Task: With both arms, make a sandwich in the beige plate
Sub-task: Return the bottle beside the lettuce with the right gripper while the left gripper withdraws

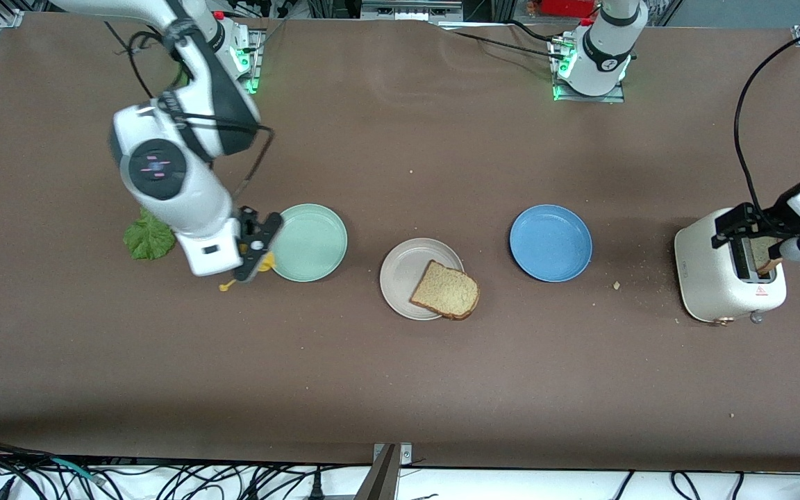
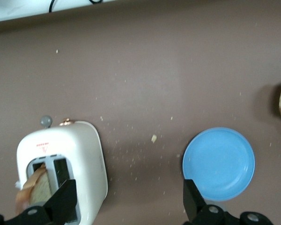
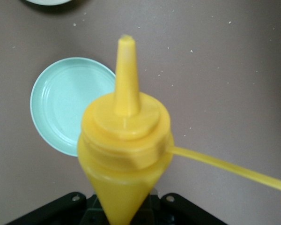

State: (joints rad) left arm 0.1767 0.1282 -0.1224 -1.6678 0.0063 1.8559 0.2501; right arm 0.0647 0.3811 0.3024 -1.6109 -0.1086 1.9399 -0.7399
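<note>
One tan bread slice [image 1: 445, 290] lies on the beige plate [image 1: 400, 274], overhanging the rim toward the blue plate. A second slice [image 1: 765, 254] stands in the white toaster [image 1: 723, 274] at the left arm's end. My left gripper [image 1: 754, 239] hovers over the toaster, open and empty [image 2: 129, 206]. The green lettuce leaf [image 1: 148, 237] lies on the table at the right arm's end. My right gripper [image 1: 255, 250] is shut on a yellow squeeze bottle [image 3: 126, 136] beside the mint-green plate [image 1: 311, 243], the bottle's cap [image 1: 223, 285] dangling on its strap.
A blue plate [image 1: 551, 243] sits between the beige plate and the toaster. Crumbs [image 1: 616, 285] are scattered round the toaster. The right arm's white wrist [image 1: 171, 194] partly covers the lettuce. Cables run along the table's front edge.
</note>
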